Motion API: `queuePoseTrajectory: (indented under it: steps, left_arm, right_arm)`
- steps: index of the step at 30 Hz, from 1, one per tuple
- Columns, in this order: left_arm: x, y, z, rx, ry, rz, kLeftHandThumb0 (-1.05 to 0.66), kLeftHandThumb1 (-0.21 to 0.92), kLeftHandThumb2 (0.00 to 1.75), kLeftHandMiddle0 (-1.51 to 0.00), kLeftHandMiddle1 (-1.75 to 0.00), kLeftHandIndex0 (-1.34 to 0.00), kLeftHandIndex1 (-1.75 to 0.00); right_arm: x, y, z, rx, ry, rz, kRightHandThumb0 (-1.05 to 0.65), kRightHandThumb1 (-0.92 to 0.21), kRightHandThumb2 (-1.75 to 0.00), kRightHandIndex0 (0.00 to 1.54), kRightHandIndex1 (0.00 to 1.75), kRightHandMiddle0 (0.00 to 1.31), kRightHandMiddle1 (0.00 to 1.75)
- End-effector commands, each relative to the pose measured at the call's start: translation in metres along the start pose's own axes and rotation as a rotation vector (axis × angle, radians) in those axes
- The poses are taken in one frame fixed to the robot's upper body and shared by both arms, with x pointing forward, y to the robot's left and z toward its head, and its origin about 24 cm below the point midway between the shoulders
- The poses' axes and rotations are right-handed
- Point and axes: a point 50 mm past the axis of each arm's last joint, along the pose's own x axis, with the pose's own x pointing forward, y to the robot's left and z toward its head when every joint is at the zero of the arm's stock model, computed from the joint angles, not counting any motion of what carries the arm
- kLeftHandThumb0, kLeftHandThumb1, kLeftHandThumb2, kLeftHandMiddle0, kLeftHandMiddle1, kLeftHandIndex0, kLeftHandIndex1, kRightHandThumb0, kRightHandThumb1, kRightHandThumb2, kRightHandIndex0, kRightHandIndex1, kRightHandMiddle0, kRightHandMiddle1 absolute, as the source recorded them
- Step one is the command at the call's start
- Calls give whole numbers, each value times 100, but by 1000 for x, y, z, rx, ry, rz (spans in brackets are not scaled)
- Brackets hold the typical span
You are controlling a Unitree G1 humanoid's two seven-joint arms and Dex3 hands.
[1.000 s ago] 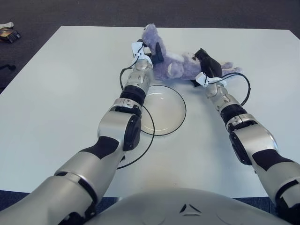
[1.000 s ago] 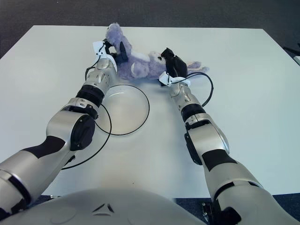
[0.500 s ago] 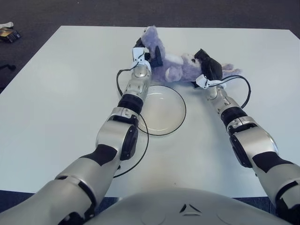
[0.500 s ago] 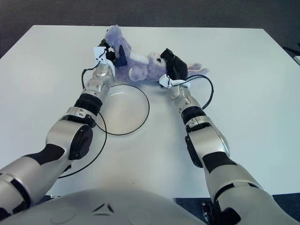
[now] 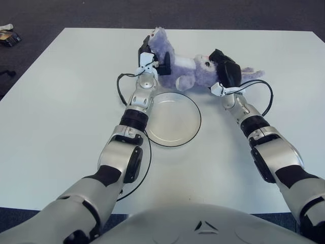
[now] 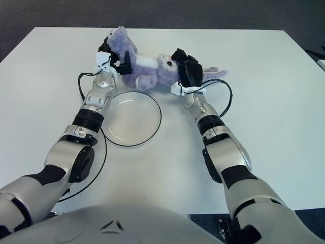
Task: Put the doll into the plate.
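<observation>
The left hand [image 5: 154,55] grips one end of the purple doll [image 5: 189,71], its dark fingers [image 5: 165,62] wrapped around the plush. The doll stretches sideways from this hand to the right hand [image 5: 225,71], which clasps its other end, fingers curled over the head. Just nearer the robot than both hands, the clear plate [image 5: 172,144] lies on the white table [image 5: 61,101], with the doll beyond its far rim.

Small dark object [image 5: 9,36] at ten o'clock was cut by frame edge; black right hand [image 5: 226,71] covered the purple plush doll's [image 5: 190,71] head.
</observation>
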Motion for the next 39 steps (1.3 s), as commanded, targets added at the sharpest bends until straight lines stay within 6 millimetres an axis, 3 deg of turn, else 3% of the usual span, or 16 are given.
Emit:
queuePoseTrajectory:
  steps: [1, 14, 23, 39]
  left_arm:
    - [-2, 9, 0, 36, -53, -14, 0, 8, 155, -85, -160, -57, -175]
    - [-2, 28, 16, 103, -180, -8, 0, 8, 155, -84, -162, -56, -175]
    - [-5, 41, 26, 50, -220, 6, 0, 6, 156, -87, -158, -58, -175]
    - [-30, 62, 32, -10, -248, -46, 0, 8, 156, -83, -163, -56, -175]
  right_arm:
    - [9, -10, 8, -21, -68, -49, 52, -19, -146, 71, 175, 89, 175]
    - [21, -22, 28, -8, -154, -88, 52, -19, -146, 71, 175, 89, 175]
    - [26, -30, 42, -8, -232, -104, 52, -19, -146, 71, 175, 88, 175]
    - [15, -27, 55, 19, -275, -69, 52, -19, -147, 71, 175, 89, 175]
